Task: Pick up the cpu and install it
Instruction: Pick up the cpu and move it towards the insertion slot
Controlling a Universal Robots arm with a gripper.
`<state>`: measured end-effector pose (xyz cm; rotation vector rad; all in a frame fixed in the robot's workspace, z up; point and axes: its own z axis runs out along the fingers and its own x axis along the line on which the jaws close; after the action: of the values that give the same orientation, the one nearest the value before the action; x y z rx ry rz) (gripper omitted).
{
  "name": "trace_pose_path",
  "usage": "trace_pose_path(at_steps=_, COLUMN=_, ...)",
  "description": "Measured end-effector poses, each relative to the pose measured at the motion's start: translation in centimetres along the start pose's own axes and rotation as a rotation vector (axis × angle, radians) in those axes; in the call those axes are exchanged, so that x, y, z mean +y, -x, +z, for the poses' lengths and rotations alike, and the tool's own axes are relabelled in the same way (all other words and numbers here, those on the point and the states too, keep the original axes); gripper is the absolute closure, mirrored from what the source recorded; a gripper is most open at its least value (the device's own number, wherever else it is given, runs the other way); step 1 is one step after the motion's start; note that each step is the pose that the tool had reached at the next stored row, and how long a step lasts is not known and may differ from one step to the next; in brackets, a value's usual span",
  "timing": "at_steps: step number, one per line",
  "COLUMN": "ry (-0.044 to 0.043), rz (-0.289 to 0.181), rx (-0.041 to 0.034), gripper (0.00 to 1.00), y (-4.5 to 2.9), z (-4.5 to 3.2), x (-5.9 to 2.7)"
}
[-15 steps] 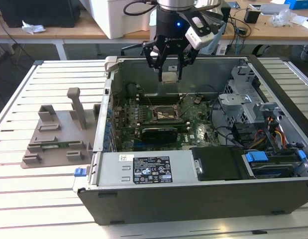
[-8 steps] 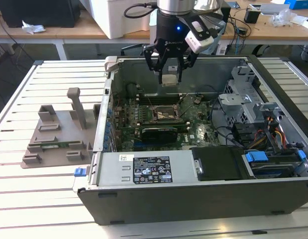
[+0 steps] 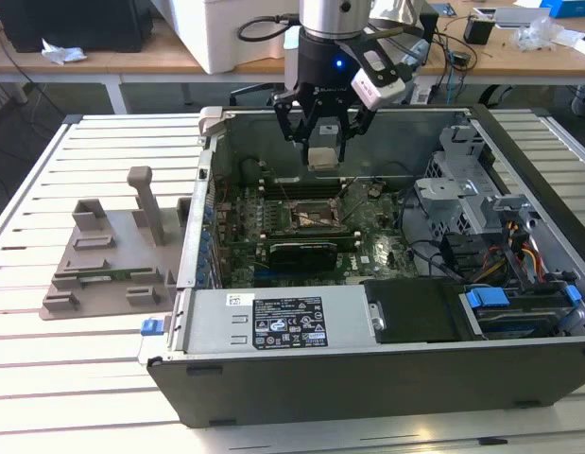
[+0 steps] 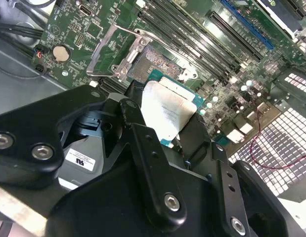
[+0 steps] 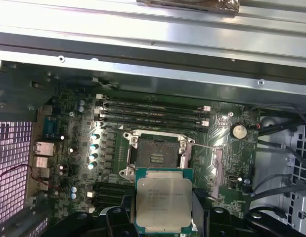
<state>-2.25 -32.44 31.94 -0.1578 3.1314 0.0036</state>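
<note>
The black multi-link gripper (image 3: 323, 144) is closed on a small flat square cpu (image 5: 163, 200) with a silver metal top and a thin green rim. Its black fingers (image 4: 134, 94) press on two opposite edges of the chip. The silver face and part of the green rim show between them.

The cpu hangs in the air above the black square socket (image 5: 157, 155) with its metal frame. It is close to the socket but clear of it, and does not touch the green motherboard (image 5: 113, 148). In the first wrist view the chip's far edge overlaps the socket's frame. The socket is bare, with its contact field exposed. Its thin metal load bracket (image 4: 110, 44) is swung up and stands open just beside it.

A row of long black memory slots (image 5: 153, 111) runs just beyond the socket. A round silver coin battery (image 5: 238, 131) sits near it on the bracket's side.

The socket lies inside a dark grey open metal computer case (image 3: 273, 326). The case rests on a white slatted tabletop (image 3: 65, 378). A grey plastic holder block (image 3: 112, 255) with upright posts stands on the same tabletop, outside the case on the exterior view's left and well apart from the socket.
</note>
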Motion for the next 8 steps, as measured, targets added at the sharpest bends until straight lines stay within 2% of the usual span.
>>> trace_pose_path(at_steps=8, ry=-0.0057, rz=0.0, rx=0.0006, gripper=0.45, y=0.08, z=1.64, x=0.18)
